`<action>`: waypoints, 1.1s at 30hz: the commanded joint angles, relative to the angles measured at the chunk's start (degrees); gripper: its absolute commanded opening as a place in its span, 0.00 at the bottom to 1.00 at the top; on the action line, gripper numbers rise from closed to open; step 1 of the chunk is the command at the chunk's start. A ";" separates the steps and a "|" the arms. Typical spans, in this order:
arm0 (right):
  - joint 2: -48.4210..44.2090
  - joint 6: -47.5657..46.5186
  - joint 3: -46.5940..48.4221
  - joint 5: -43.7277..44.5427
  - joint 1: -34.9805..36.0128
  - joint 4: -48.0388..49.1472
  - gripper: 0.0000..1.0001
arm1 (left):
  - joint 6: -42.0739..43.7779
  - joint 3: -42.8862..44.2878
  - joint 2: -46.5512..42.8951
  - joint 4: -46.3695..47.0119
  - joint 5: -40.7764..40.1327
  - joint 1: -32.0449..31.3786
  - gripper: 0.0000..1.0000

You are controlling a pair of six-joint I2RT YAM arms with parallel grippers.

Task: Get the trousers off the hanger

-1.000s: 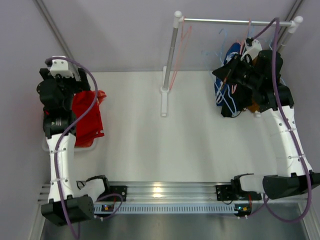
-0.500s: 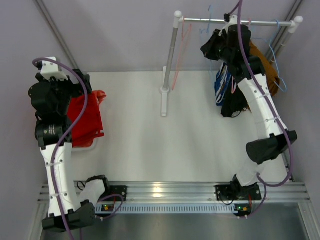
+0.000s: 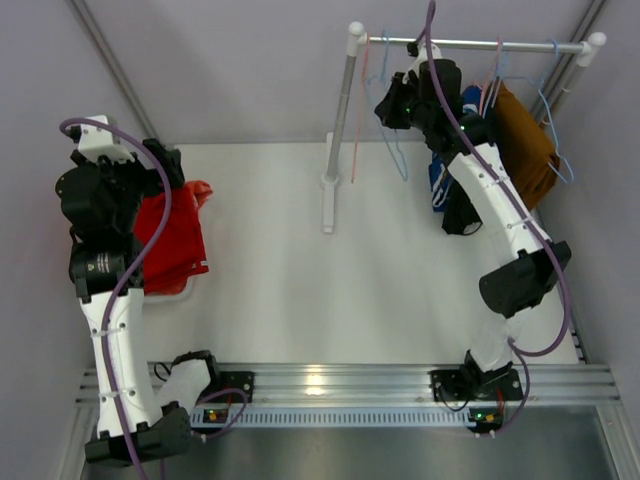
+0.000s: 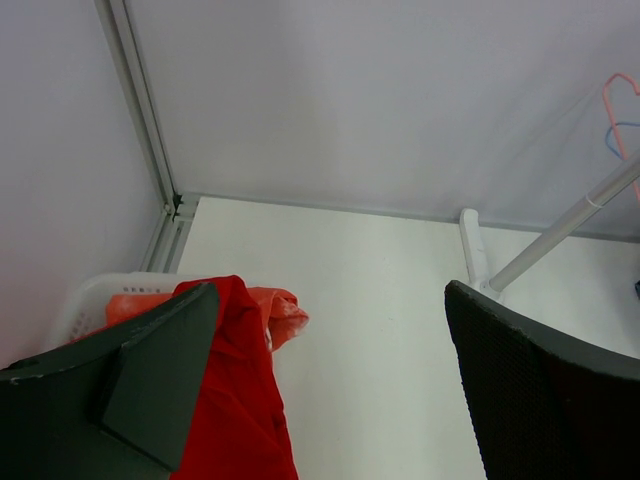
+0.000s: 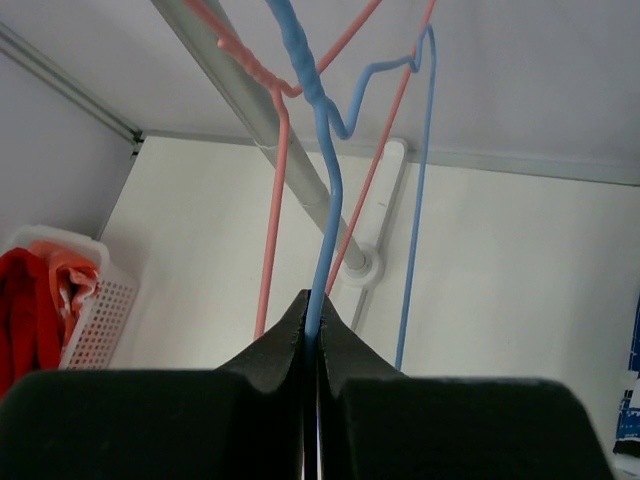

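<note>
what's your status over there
Left fingers open above red trousers in basket. Right fingers shut on empty blue hanger. Brown trousers on rail. Nothing in the way.

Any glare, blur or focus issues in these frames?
Top view: even light, soft shadows, one glare spot on the rail. Left wrist: jaws dark and soft-edged, red cloth sharper. Right wrist: jaws near black with no detail, blue hanger crisp.

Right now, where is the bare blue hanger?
The blue hanger is pinched in the shut right gripper. In the top view it is near the rail's left end, between the pink hanger and the hanging trousers.
</note>
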 commanded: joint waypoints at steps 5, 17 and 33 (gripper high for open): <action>0.36 -3.05 0.45 0.20 1.95 4.90 0.00 | -1.22 0.30 -0.29 0.87 0.56 0.10 0.99; -7.44 -4.10 -5.61 -3.32 1.52 4.54 0.45 | 0.01 4.95 3.04 2.89 2.31 0.10 0.99; -28.19 -3.49 -13.87 -11.40 -18.51 -1.25 0.80 | 3.62 11.02 10.08 5.44 1.53 -3.76 0.99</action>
